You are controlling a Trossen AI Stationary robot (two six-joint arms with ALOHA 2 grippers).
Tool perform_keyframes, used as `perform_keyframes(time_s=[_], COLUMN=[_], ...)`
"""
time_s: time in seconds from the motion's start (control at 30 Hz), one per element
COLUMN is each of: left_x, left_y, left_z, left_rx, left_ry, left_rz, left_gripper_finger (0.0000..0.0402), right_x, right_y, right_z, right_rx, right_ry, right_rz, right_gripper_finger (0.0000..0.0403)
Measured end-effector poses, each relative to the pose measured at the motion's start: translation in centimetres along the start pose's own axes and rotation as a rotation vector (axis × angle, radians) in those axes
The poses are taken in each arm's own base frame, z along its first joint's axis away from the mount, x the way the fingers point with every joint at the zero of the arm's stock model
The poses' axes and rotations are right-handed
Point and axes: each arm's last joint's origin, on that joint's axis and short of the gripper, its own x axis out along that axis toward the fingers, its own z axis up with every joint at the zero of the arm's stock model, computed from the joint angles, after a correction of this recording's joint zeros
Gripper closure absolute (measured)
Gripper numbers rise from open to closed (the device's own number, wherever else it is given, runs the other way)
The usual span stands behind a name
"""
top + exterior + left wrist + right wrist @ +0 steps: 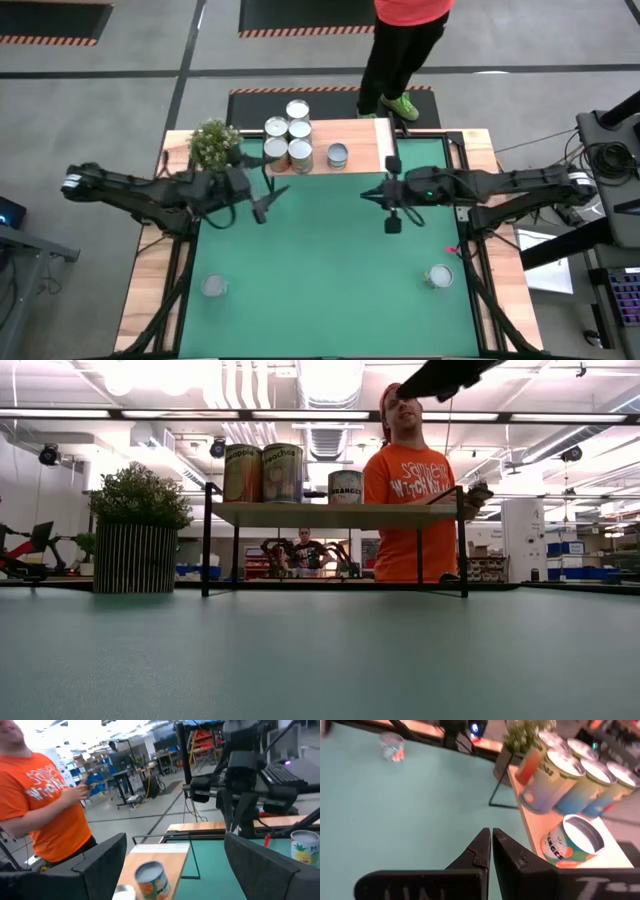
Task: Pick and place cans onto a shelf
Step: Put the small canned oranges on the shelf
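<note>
The light-wood shelf (365,145) stands at the table's far edge on thin black legs (207,540). Several cans (290,135) stand upright on its left part, and one more can (338,155) stands to their right. Two further cans stand on the green table, one near left (214,287) and one near right (438,276). My left gripper (272,200) hovers open and empty in front of the shelf's left part. My right gripper (368,192) hovers in front of the shelf's right part, shut and empty (491,837).
A potted green plant (214,143) stands at the shelf's left end. A person in an orange shirt (415,500) stands just behind the table's far edge. The shelf's right end (420,150) is bare wood. The green table top (330,270) lies between the two loose cans.
</note>
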Motion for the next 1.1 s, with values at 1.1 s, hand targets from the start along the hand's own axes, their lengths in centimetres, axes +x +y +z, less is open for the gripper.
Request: perform_keyframes(time_s=[1.1], left_x=[-5.1], left_y=[3.1], left_z=[-1.8], left_rx=[-0.137], left_ry=[-0.103], left_rz=[0.023], left_gripper_finger=[0.0086], right_x=[10.8], right_y=[-13.2], right_z=[0.7], right_rx=[0.182], right_ry=[0.370], right_rz=[-0.163], right_gripper_finger=[0.0394])
